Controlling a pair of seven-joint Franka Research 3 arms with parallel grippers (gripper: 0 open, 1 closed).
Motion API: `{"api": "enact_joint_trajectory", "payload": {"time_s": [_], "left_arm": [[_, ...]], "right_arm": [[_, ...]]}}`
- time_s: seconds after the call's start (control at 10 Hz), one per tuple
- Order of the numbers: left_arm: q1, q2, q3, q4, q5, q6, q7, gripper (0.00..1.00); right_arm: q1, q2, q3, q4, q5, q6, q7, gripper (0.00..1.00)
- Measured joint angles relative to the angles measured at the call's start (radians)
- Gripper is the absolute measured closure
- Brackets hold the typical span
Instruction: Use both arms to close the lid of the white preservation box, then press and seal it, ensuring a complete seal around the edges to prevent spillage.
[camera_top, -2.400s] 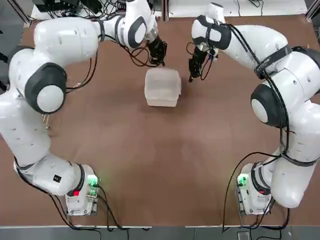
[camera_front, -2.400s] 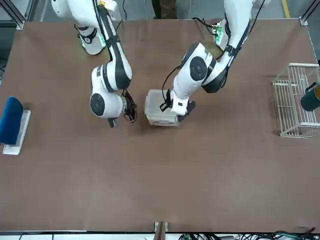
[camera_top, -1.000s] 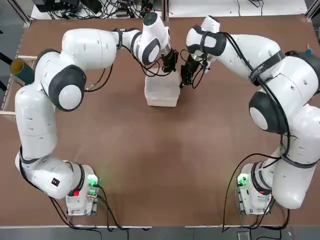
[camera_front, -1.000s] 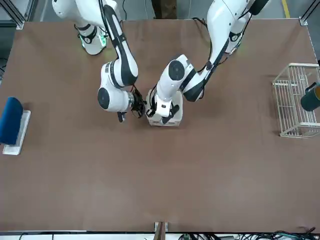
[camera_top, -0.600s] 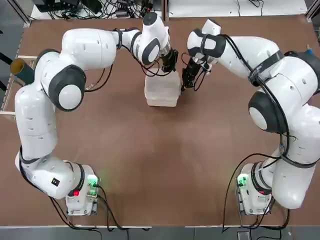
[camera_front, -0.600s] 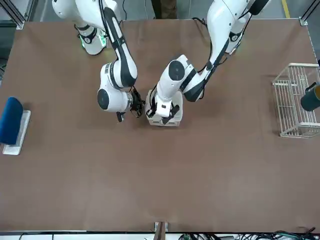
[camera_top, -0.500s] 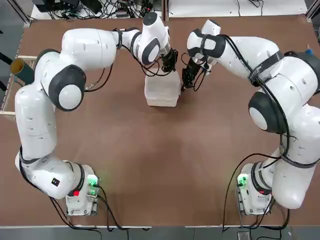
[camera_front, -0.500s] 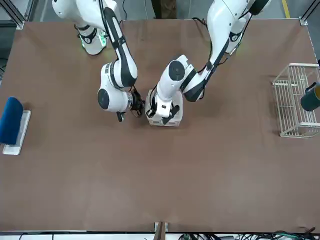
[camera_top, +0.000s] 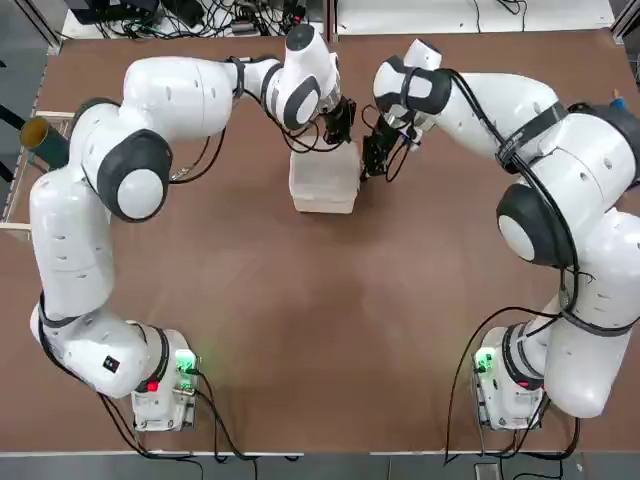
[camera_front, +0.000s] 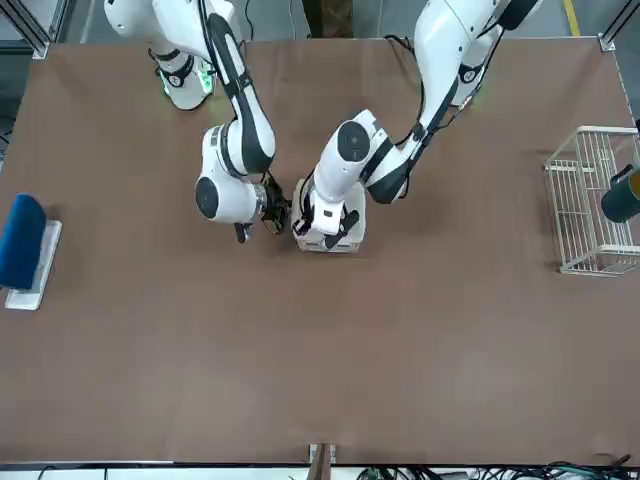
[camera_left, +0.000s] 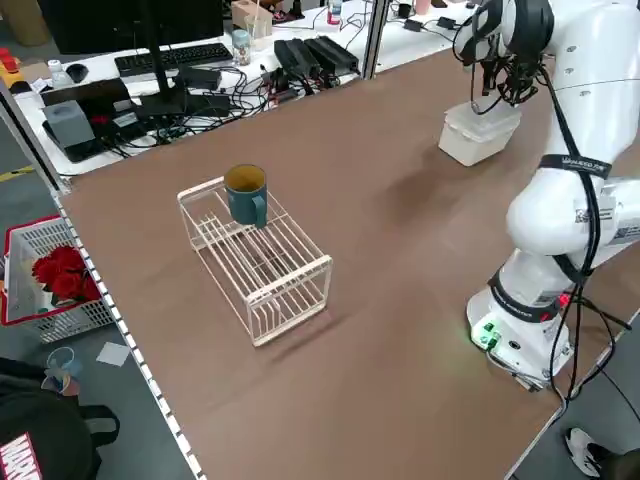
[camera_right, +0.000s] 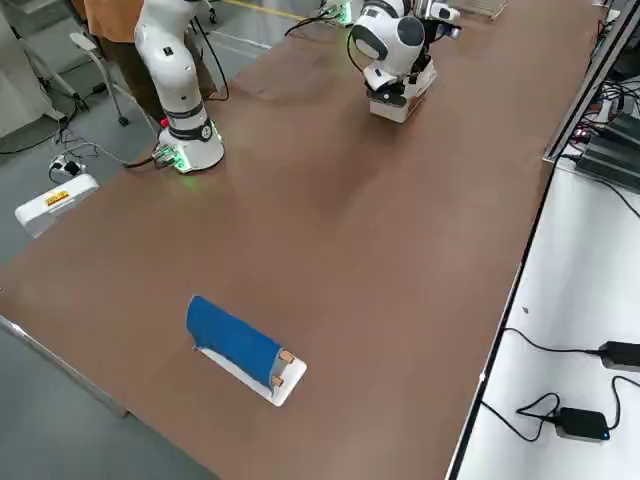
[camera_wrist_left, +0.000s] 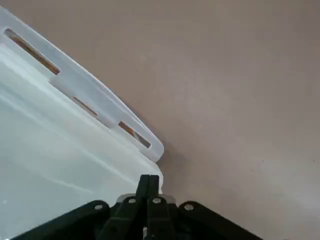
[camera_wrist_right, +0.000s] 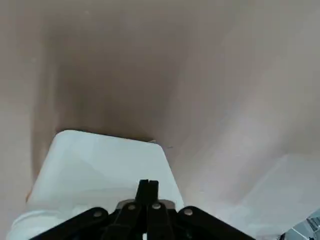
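In the top view, two glossy white jointed arms are reaching across one smooth brown tabletop (camera_top: 300, 330). One white preservation box (camera_top: 325, 188), a shallow rounded rectangle of translucent plastic, is sitting toward the far side, around the middle. The left gripper (camera_top: 342, 135) is hovering at its far edge, and the right gripper (camera_top: 376, 166) is pointing in at its right edge. One mug (camera_top: 44, 142) is standing in one wire rack (camera_top: 30, 172) at the left.

In the front view, both grippers are closing in on the box. The rack's thin white bars are forming an open cage around the teal mug. At the left of the scene, one curved blue piece (camera_front: 20, 243) is resting on one flat white tray (camera_front: 40, 272).

In the left side view, the box is showing its pale, tapering walls, and the mug is showing one handle and a brownish inside.

In the right side view, two wooden-looking pegs (camera_right: 282, 368) are poking out beside the blue piece.

In the left wrist view, the left gripper is staying closed over a smooth, milky surface with three narrow slots along its rim. Whether the lid is fully sealed cannot be told.

In the right wrist view, the right gripper is closed, its tips overlapping the white plastic; contact cannot be told.
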Motion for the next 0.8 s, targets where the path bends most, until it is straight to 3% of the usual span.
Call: {"api": "enact_joint_trajectory", "payload": {"time_s": [0.8], "left_arm": [[0.003,0.0,0.001,0.002,0.0,0.0,0.0,0.99]], "right_arm": [[0.026,0.009,-0.007,-0.011,0.048,0.06,0.005,0.98]]}}
